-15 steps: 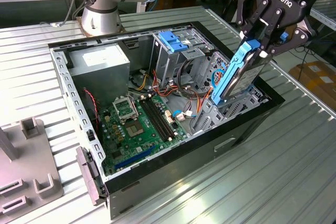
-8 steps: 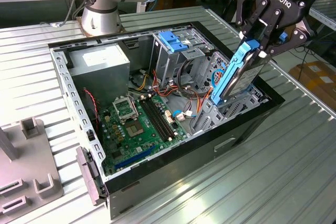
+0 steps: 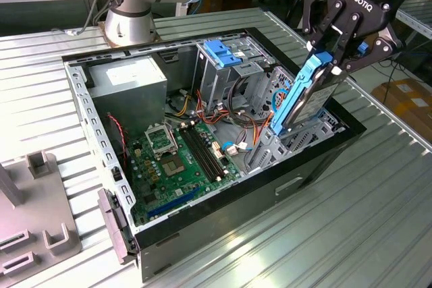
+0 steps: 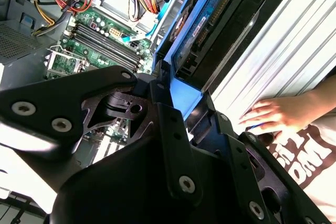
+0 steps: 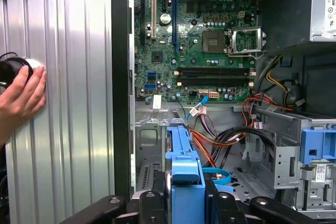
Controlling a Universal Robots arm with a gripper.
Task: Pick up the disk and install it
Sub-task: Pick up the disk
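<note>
- Ribbed metal tabletop point(image 3: 378, 234) carries an open computer case point(image 3: 297, 180) laid on its side. That puts the green circuit board point(image 3: 179, 160) facing up and lets me reach the drive bays from above.
- My gripper point(image 3: 329, 60) hangs over the corner of the case at the exterior view's right. Its fingers are clamped on the top end of the disk point(image 3: 307, 96), and it grips nothing else.
- The disk hangs below the fingers, on edge and tilted. Its lower end is down among the grey metal bay point(image 3: 266, 146), just inside the case wall.
- I judge that holding it by one end keeps the fingers clear of the bay and lets the disk go in far end first.
- I cannot tell whether the lower end sits in the bay's guides. Most of the disk stands above the case rim, so I judge it not yet seated.
- In the first wrist view, the disk's blue rail point(image 5: 184, 174) runs straight out from between the fingers toward the bay, so the grip looks centred.
- A blocky blue latch point(image 3: 219, 52) tops another drive cage, well apart from the disk.
- A person's hand point(image 5: 23, 95) rests on the tabletop outside the case wall, against a small dark round object point(image 5: 8, 69). It is well apart from my gripper.
</note>
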